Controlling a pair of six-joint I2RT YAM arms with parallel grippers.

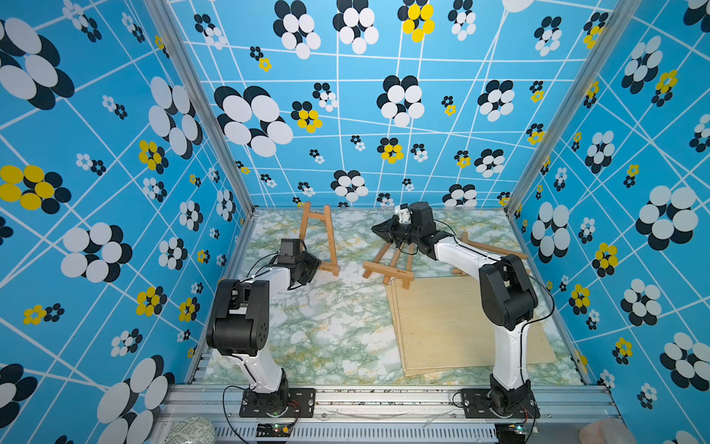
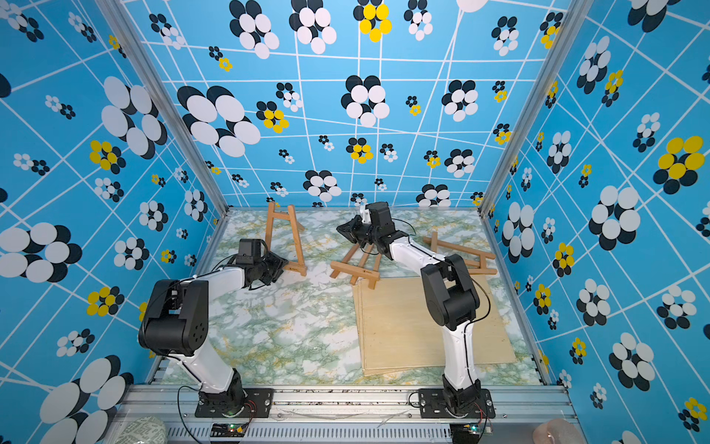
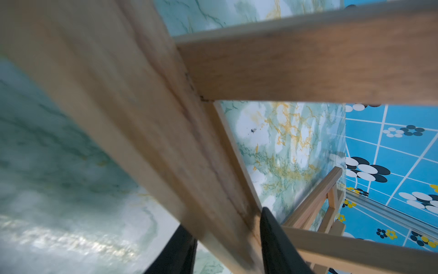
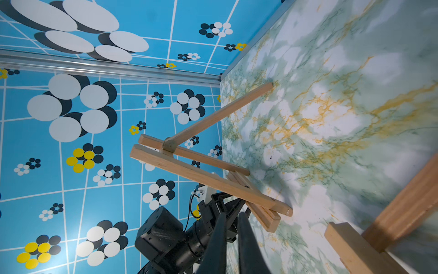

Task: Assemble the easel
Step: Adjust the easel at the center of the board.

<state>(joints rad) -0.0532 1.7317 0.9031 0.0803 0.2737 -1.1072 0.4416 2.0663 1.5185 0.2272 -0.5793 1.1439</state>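
Left wrist view puts you right on the standing easel (image 3: 147,123): one black finger (image 3: 277,244) lies against one side of a leg and its partner sits at the other side, so the left jaws straddle that leg near the shelf bar. You cannot tell from here whether they pinch the wood or only bracket it.

In both top views a small dark stamp marks the front shelf of this easel (image 1: 332,242) and of the flat easel (image 1: 386,270), but it is too small to read. No other writing shows.

The standing easel is upright at the back left of the table (image 1: 326,326). The flat easel lies mid-table, its shelf end touching the plywood boards (image 1: 453,326). A third easel (image 2: 461,248) lies behind the right arm.

The right wrist view gives you what the left one hides: the standing easel's brass hinge (image 4: 169,146) and its back leg (image 4: 220,111) swung out to the table. It also shows the right jaws drawn together on nothing, with the flat easel just beside them and apart.
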